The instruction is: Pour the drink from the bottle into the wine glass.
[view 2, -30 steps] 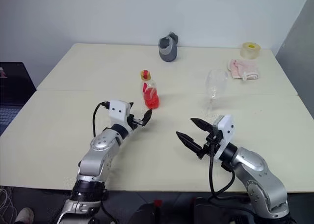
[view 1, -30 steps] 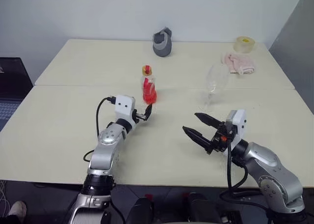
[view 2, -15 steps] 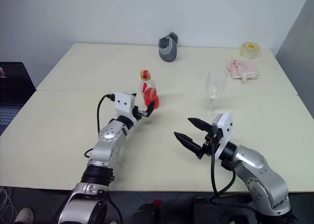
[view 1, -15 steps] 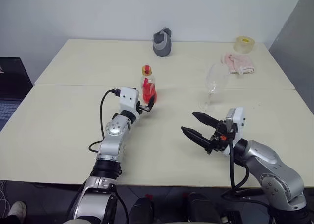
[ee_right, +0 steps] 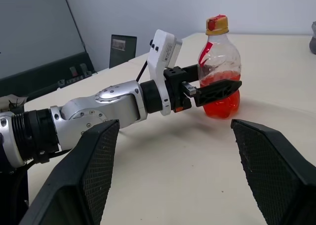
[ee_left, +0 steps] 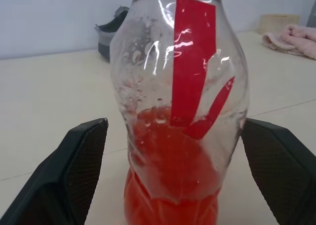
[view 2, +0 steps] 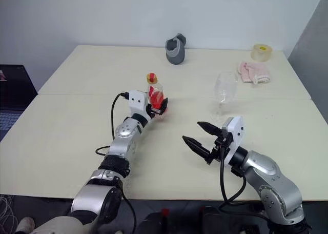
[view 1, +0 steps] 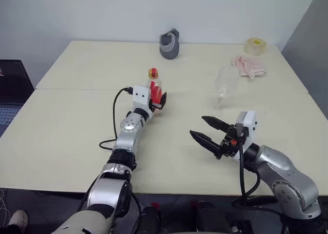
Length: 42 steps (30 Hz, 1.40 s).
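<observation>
Pale table (view 1: 72,121), and it's the grasp step: left gripper (ee_left: 173,180) spread wide, bottle (ee_left: 180,111) upright between its fingers, ungripped. Next, squeeze. Right gripper (view 1: 206,131) open, empty, wine glass (view 1: 223,88) beyond its fingertips.

Through this camera I'm seeing the left tool (ee_right: 217,89) reaching across the pale surface (ee_right: 163,175), its black fingers (ee_right: 219,90) standing apart on either side of the bottle (ee_right: 219,72). The bottle is standing upright with its yellow cap (ee_right: 217,23) on, red drink (ee_right: 221,100) filling its lower part. My right tool's (ee_right: 175,175) two fingers are spread wide in the foreground.
</observation>
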Available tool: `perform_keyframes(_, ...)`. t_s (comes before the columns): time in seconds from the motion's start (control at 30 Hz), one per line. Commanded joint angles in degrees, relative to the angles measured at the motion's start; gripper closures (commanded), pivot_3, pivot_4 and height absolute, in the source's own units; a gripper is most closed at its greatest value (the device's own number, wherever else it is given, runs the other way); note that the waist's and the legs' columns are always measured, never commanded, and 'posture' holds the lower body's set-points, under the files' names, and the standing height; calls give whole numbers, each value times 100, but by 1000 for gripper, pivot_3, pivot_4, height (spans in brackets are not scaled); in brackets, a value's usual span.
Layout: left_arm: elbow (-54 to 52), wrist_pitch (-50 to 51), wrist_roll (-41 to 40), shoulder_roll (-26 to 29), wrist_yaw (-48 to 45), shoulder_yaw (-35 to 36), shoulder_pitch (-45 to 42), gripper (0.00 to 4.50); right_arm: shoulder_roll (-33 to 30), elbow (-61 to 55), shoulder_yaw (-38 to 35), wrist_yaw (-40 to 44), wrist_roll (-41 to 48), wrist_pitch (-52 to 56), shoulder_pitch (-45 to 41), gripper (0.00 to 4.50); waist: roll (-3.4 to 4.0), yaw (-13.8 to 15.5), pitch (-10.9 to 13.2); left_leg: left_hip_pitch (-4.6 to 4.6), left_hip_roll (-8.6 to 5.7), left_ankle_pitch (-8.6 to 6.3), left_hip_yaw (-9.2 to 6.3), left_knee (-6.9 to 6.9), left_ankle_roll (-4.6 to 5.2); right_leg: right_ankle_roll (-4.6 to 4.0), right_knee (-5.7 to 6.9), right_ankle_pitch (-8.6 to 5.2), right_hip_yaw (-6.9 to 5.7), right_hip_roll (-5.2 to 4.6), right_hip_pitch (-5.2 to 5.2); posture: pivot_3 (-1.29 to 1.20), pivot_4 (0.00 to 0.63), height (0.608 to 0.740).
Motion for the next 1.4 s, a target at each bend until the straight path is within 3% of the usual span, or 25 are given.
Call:
perform_keyframes(0.03,396,-425,13,-54,-63,80,-363,19,-86,-281,-165,-35,131,10,-52,623,0,3,0,0,0,0,0,0,0,0,0,0,0,0,0,0,150,740)
perform_keyframes(0.47,1171,-1001,24,-55,-157,200,-724,19,-120,-405,-198,-185,134,49,29,623,-1,-3,0,-3,-2,0,-1,2,0,0,1,0,-1,0,-1,0,150,740)
perform_keyframes(0.6,1161,-1106,28,-24,-185,242,-694,855,-122,-392,-188,-193,116,31,17,623,-1,-3,0,-3,-1,0,-2,2,0,0,1,0,-1,0,-1,0,150,740)
perform_keyframes(0.8,1168,-1147,37,7,-202,272,-703,2818,-98,-332,-154,-178,91,5,-41,623,-1,-3,0,-3,-2,0,-2,3,0,0,1,0,-1,0,-1,0,150,740)
perform_keyframes(0.87,1178,-1158,41,17,-203,275,-712,3164,-81,-319,-124,-180,70,-9,-53,623,-1,-3,0,-3,-2,0,-1,3,0,0,1,0,-1,0,-1,0,150,740)
perform_keyframes(1.1,807,-952,18,95,-618,156,-520,3182,-43,-242,-36,-258,-65,-1,-199,623,0,-14,0,-2,-2,1,-1,3,-1,0,2,0,-1,1,-2,0,150,740)
perform_keyframes(1.4,-1959,588,-486,515,-2233,-251,515,3182,362,829,274,-878,-779,140,-2067,623,1,-65,0,-3,3,9,-18,2,-14,-1,5,1,2,2,-9,0,150,740)
